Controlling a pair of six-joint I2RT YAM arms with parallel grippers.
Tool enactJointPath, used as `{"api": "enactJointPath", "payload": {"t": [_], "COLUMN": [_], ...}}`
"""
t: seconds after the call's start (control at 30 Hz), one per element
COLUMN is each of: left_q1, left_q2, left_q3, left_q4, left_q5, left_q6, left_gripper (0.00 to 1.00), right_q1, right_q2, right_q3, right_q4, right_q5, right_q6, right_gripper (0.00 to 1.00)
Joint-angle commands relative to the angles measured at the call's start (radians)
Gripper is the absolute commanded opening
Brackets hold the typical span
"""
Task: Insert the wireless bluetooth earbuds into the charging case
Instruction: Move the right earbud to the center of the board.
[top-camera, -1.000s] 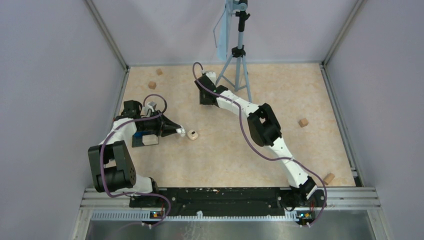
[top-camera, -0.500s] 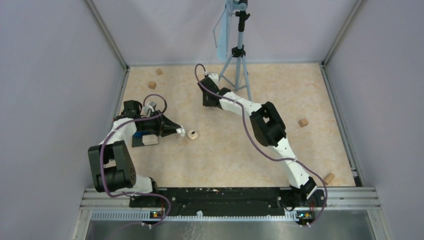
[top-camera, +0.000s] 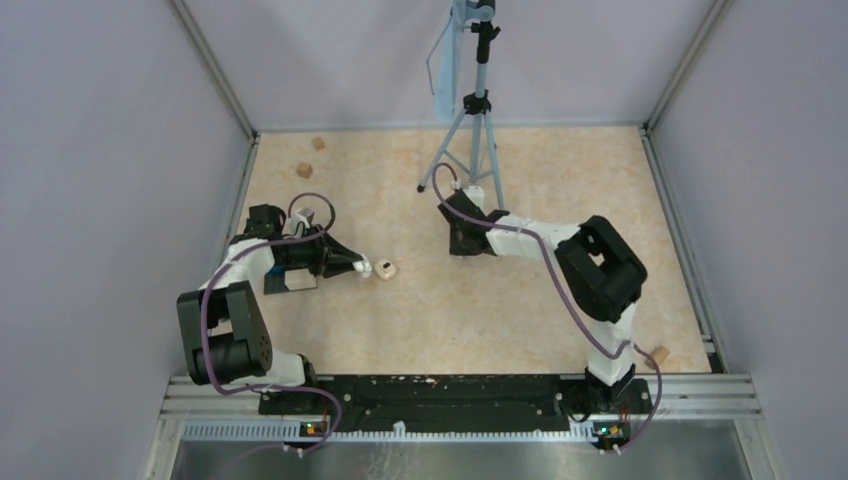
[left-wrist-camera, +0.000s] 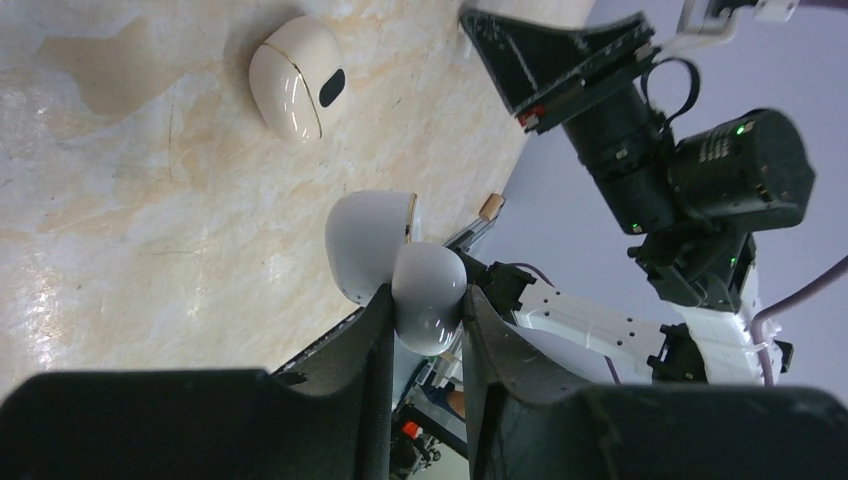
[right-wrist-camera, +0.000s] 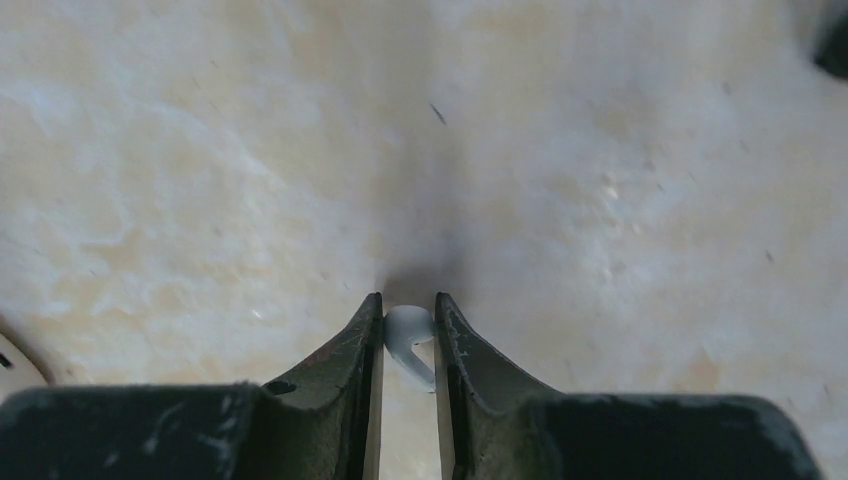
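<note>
My left gripper (left-wrist-camera: 428, 295) is shut on a white charging case (left-wrist-camera: 432, 310). Its other rounded half (left-wrist-camera: 362, 245) sticks out beyond the fingertips, well above the tabletop. In the top view this case (top-camera: 366, 267) hangs at the left gripper's (top-camera: 357, 266) tip, at the left middle of the table. A second, cream case (left-wrist-camera: 296, 78) with a dark oval lies on the table just past it (top-camera: 386, 270). My right gripper (right-wrist-camera: 408, 300) is shut on a tiny white earbud (right-wrist-camera: 405, 325), its stem pointing back between the fingers, close over the table. In the top view the right gripper (top-camera: 462, 240) sits near the centre.
A tripod (top-camera: 470, 140) stands at the far centre, one leg just behind the right wrist. Tan wooden blocks lie at the far left (top-camera: 318, 143), (top-camera: 303, 169) and near right edge (top-camera: 659, 354). A dark and blue object (top-camera: 290, 283) sits under the left arm.
The right arm has pulled back from the far centre toward the middle of the table, its elbow folding to the right. The left arm and its case have barely moved.
</note>
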Motion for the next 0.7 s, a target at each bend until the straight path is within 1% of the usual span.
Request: {"api": "enactJointPath", "payload": {"t": [0.0,0.13,0.27,0.53,0.67], "left_q1": [0.001,-0.002,-0.003,-0.003,-0.004], "left_q2": [-0.037,-0.036,-0.036,-0.047,-0.053], "left_q3": [-0.011,-0.01,-0.006,-0.006,-0.008], "left_q4": [0.039,0.04,0.04,0.039,0.032], "left_q5": [0.012,0.011,0.005,0.002,0.002], "left_q6": [0.009,0.009,0.009,0.006,0.009], "left_gripper": [0.0,0.0,0.0,0.0,0.0], "right_q1": [-0.005,-0.005,-0.005,-0.005,-0.005], "right_q2": [-0.196,-0.321,-0.396,-0.403,-0.383], "right_q3": [-0.186,-0.355,-0.429,-0.413,-0.385], "right_q4": [0.03,0.036,0.009,-0.061,-0.083], "right_q5": [0.015,0.0,-0.009,-0.018,-0.054], "right_q6": [0.073,0.112,0.111,-0.01,-0.094], "right_gripper": [0.09,0.1,0.14,0.32,0.34]}}
